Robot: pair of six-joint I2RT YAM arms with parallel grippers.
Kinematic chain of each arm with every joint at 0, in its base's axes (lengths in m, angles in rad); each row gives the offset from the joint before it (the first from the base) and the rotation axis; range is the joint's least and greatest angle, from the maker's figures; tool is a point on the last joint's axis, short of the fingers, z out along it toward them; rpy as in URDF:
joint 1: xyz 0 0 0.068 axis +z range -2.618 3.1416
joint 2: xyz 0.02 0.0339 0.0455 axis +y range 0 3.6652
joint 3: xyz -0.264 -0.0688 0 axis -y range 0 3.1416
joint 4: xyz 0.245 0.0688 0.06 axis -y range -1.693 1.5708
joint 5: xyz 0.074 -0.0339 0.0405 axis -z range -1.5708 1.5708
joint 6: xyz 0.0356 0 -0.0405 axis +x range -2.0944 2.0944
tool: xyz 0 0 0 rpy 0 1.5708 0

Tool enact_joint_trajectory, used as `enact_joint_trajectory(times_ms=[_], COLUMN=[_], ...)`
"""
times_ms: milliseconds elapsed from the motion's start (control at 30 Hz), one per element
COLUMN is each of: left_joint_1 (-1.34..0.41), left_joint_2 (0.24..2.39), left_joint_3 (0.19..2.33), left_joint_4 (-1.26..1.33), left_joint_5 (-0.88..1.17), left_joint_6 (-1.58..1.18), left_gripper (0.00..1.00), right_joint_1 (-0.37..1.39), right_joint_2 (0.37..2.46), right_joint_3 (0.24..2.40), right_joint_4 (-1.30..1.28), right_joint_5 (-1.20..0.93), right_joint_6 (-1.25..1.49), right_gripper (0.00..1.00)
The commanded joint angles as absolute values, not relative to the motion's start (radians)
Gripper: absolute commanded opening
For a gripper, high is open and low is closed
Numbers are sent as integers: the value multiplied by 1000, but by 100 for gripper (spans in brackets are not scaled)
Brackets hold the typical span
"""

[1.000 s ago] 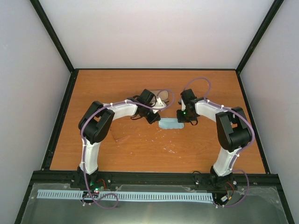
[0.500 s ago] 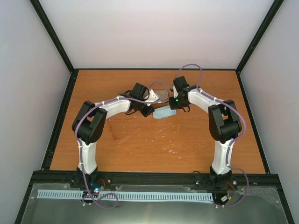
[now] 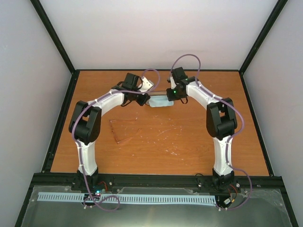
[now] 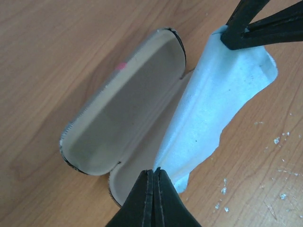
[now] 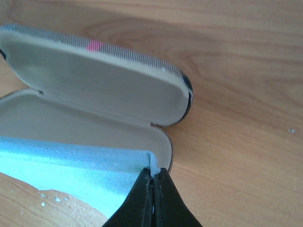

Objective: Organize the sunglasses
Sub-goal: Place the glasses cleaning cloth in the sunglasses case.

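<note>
The left wrist view hangs close over the open case (image 4: 125,104), looking down at a slant past its own fingers (image 4: 144,201); the right wrist view sits lower and nearer, facing the case's raised lid from off one end. The top external view looks down from high behind the arm bases, the case small at the far middle of the counter (image 3: 189,142), and all three share it and the cloth (image 4: 222,94).

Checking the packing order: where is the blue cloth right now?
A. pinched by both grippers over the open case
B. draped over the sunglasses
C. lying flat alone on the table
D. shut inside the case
A: the left gripper and right gripper each pinch an end of the cloth, over the open case.
</note>
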State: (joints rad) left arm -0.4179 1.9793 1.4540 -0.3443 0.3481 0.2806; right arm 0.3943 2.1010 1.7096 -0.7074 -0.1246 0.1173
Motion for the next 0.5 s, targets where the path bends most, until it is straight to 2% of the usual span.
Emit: enact_joint_trajectory(times_ms=[0, 467], left_joint_1=[-402, -359], left_joint_2=[1996, 2053], left_joint_3=[1512, 1557], left_joint_4=[-360, -370], left_joint_5=[360, 373], left_joint_6=[309, 331], left_gripper=[0, 0], right_joint_1=[393, 392], right_joint_2=[2150, 2300], right_joint_3=[1787, 2013], right_joint_4=[-748, -818], right_joint_5=[-118, -142], right_joint_6=[97, 76], right_gripper=[3, 3])
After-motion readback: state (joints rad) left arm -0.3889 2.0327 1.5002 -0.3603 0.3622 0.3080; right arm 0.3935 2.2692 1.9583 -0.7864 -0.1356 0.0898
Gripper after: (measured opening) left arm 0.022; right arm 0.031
